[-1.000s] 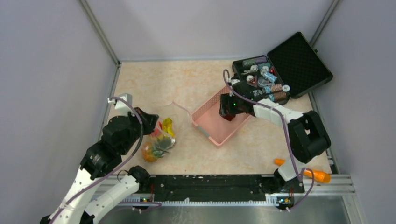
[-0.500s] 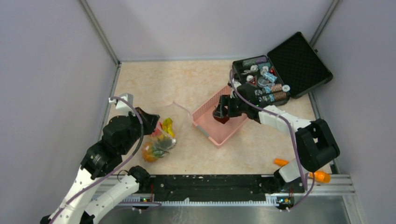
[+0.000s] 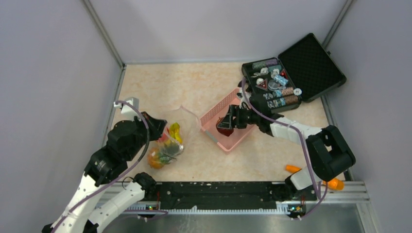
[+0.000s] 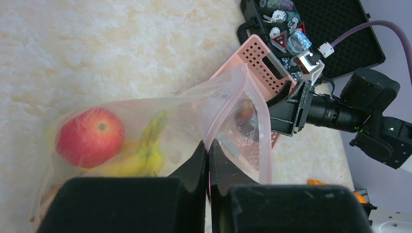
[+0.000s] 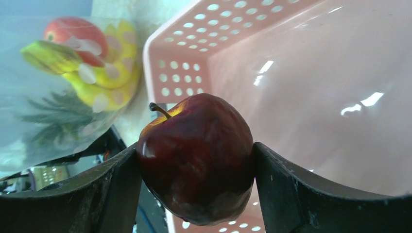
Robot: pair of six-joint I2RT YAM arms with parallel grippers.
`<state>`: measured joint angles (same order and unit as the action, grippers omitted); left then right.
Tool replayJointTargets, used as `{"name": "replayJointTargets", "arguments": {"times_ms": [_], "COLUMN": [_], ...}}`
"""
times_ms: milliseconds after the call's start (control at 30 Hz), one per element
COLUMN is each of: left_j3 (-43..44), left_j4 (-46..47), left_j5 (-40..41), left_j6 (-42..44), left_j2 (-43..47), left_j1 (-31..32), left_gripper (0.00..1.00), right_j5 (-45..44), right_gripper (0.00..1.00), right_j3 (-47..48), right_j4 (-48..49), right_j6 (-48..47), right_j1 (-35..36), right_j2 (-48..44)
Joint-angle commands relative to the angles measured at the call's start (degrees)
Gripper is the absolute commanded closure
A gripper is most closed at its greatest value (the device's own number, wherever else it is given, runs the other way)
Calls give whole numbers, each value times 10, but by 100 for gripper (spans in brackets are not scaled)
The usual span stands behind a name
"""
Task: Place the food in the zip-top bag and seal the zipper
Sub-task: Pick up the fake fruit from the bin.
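Observation:
The clear zip-top bag (image 3: 167, 144) lies on the table at the left, its mouth held up. Inside it are a red fruit (image 4: 90, 137), a yellow banana bunch (image 4: 141, 158) and a pineapple (image 3: 156, 158). My left gripper (image 4: 208, 151) is shut on the bag's mouth edge, pinching the pink zipper (image 4: 263, 128) strip. My right gripper (image 5: 196, 154) is shut on a dark maroon fruit (image 5: 194, 141). It holds the fruit above the left end of the pink basket (image 3: 213, 113), facing the bag's mouth. In the top view the right gripper (image 3: 224, 123) is about a hand's width right of the bag.
The pink basket's floor (image 5: 316, 73) fills most of the space behind the held fruit. An open black case (image 3: 311, 63) of small trinkets stands at the back right. An orange carrot-like stick (image 3: 330, 183) lies by the right arm's base.
My right gripper has carried the maroon fruit up out of the basket and leftward toward the bag. The left arm and the bag have not moved.

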<state>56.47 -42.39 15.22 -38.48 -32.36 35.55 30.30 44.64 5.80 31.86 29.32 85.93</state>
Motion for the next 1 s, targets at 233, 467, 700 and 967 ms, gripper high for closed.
{"name": "replayJointTargets", "arguments": {"times_ms": [233,467,700,967], "left_j3": [-6,-4,-9,-1], "left_j4": [32,31,34,39], "left_j5": [-7,-8,-9,-23], "left_j6": [-4,-1,-1,4], "left_j2": [6,3,5,-4], "left_j1": [-2,-2,-2,-2], "left_gripper": [100,100,100,100], "right_j5": [85,88,64,-6], "right_gripper": [41,43,44,44], "right_j3": [-37,-78,-50,51], "right_j4": [145,221,218,115], "right_j6": [57,94,89,3], "right_j1": [12,22,74,166], "right_j2": [-73,-134,-205,-228]}}
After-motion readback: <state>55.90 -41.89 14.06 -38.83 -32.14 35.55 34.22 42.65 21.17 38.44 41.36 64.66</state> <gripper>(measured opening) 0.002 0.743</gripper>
